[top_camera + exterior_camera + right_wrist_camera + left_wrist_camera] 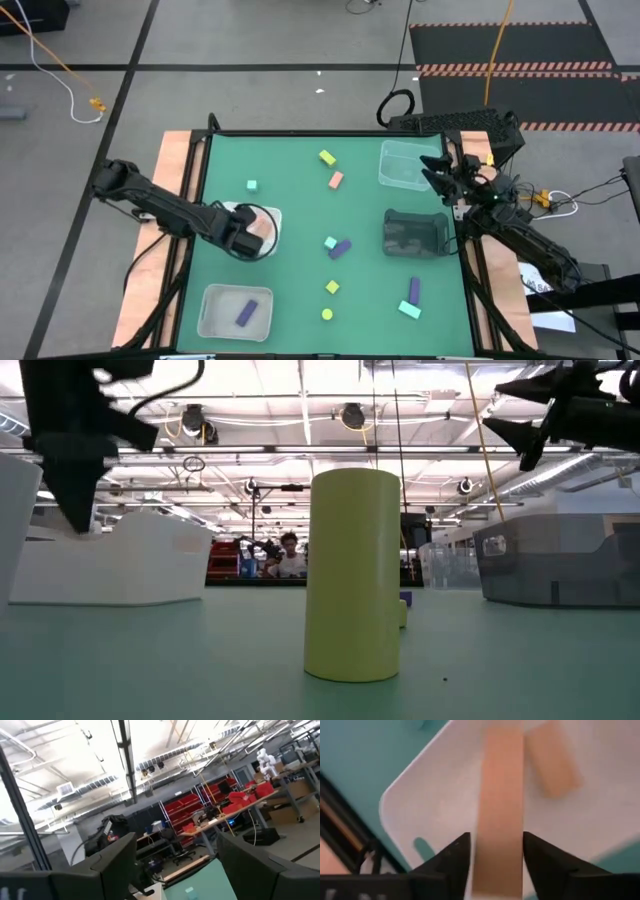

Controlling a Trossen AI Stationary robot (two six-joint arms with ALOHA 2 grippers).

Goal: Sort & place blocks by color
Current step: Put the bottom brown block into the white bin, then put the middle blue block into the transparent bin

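High view: left pincer [252,237] over white tray [272,215] at 9 o'clock on table [300,180], pink bar [262,228] below its fingers. Right pincer [440,172] raised at 2 o'clock by clear tray [405,162], well apart from every block. Loose on table: pink 1 [336,180], yellow 3 [327,157] [332,287] [327,314], mint 3 [251,185] [330,242] [409,309], purple 2 [341,248] [414,290]. One more purple [246,313] in clear tray [212,298] at 7 o'clock. Dark tray [415,233] at 3 o'clock.

Low view: yellow cylinder [352,575] upright up front. Left pincer [80,510] hanging above white tray [110,565]; right pincer [530,430] high up.

Left wrist view: pincer [496,865] parted, pink bar [501,815] loose below fingers [447,865], over white tray [430,805]. Second pink bar [552,762] lying in tray, just beside first one. Pink: 2 here.

Right wrist view: pincer [175,865] spread wide, empty, aimed at room.
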